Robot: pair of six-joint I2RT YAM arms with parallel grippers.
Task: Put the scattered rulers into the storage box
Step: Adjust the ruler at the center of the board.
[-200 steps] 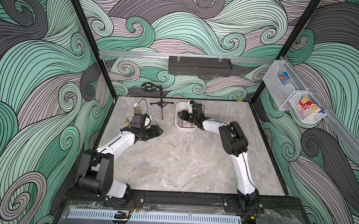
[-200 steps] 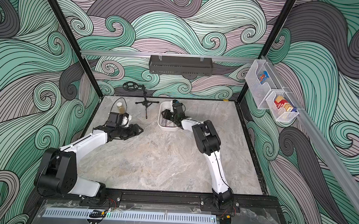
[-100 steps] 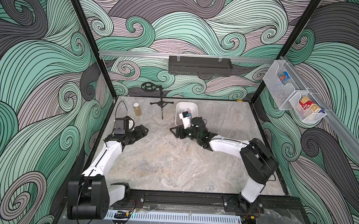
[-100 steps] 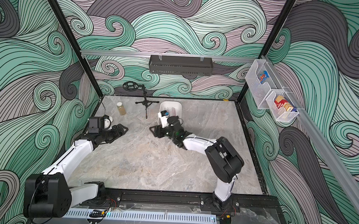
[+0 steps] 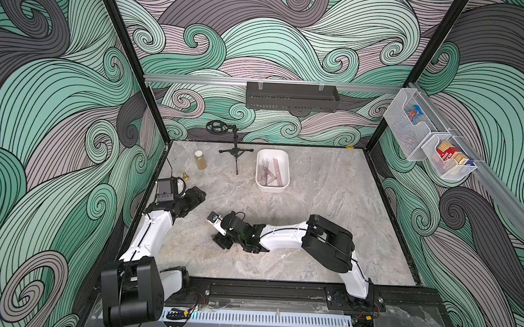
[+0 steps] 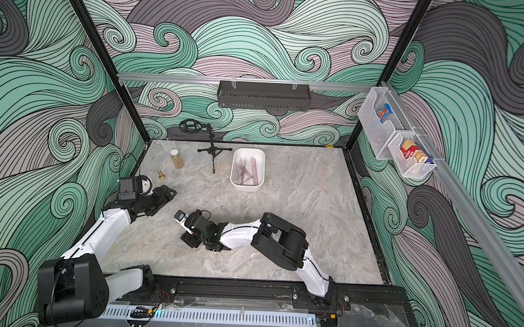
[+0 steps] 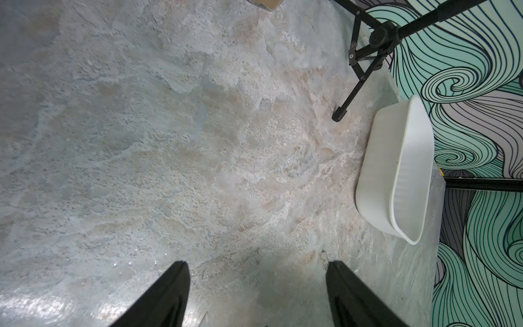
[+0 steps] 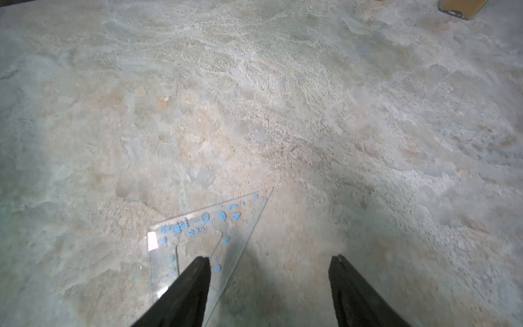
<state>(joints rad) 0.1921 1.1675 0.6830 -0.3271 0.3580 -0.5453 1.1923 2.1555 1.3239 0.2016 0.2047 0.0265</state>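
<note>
The white storage box stands at the back of the table, with several see-through rulers lying in it. A clear triangular set square with blue marks lies flat on the table in the right wrist view. My right gripper is open low over the table, one finger overlapping the set square, nothing between the jaws. At the left side my left gripper is open and empty, with the box ahead of it. In both top views I cannot make out the set square.
A small bottle of amber stuff, a little brass piece and a black tripod stand sit at the back left. A black shelf hangs on the back wall; wire baskets hang on the right wall.
Both arms have drawn back from the box. The right gripper came forward to the table's front left part and opened wider. The left gripper moved to the left side.
</note>
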